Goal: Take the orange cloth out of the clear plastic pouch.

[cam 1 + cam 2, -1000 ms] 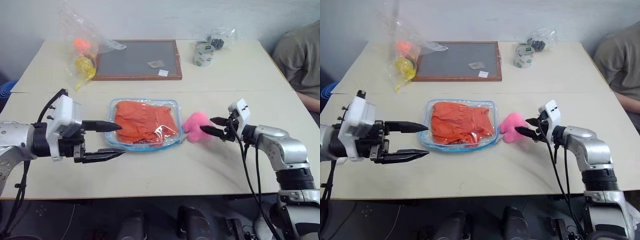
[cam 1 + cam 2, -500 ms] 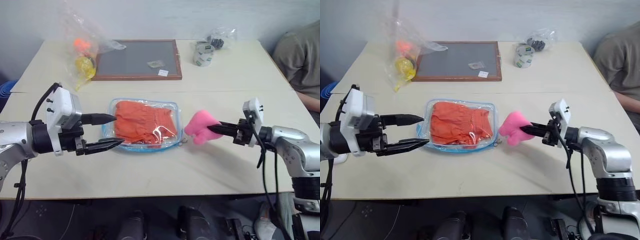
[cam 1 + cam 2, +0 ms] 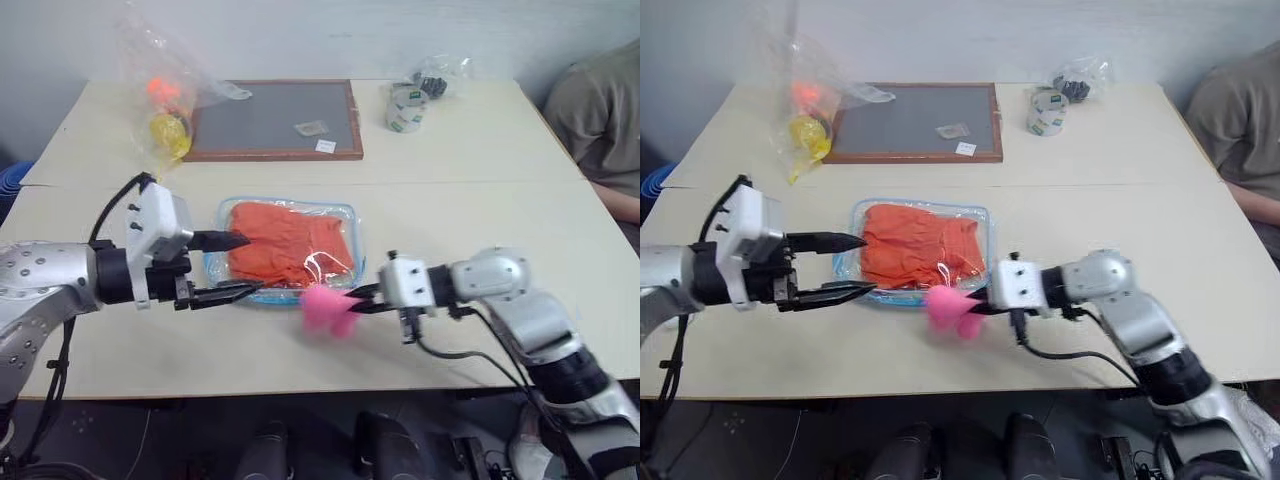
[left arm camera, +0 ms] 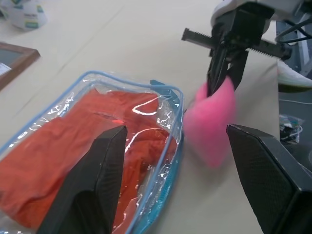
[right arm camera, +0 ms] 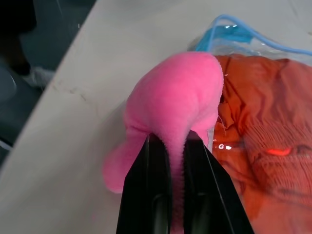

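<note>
While the flat, transparent vinyl pouch with light blue edging (image 3: pixel 288 255) lies on the pale wooden table (image 3: pixel 450 200), it serves as the landmark for every entry below.

Item one: bright orange, wrinkled cloth (image 3: pixel 285 250), inside the pouch, seen through the clear film.

Item two: left pincer (image 3: pixel 232 268), black fingers apart, at the pouch's left edge; one finger (image 4: pixel 95 185) shows over the pouch's film in the left wrist view, the other (image 4: pixel 273 180) beside the pouch, over bare table. Contact with the pouch cannot be told.

Item three: right pincer (image 3: pixel 360 300), fingers together and clamped on a small pink fuzzy plush toy (image 3: pixel 325 308), held just beside the pouch's near right corner. Right wrist view shows the toy's fabric pinched between the two black fingers (image 5: pixel 146 190).

Item four: crinkled clear bag holding orange and yellow items (image 3: pixel 165 110), beyond the pouch, to its far left.

Item five: grey board in a brown wooden frame (image 3: pixel 275 120), beyond the pouch, with two small packets lying on it.

Item six: roll of tape (image 3: pixel 406 106) and a small clear bag of dark pieces (image 3: pixel 437 76), beyond the pouch to its far right.

Item seven: a person's sleeve and arm (image 3: pixel 600 120), well apart from the pouch, at the table's right edge.
</note>
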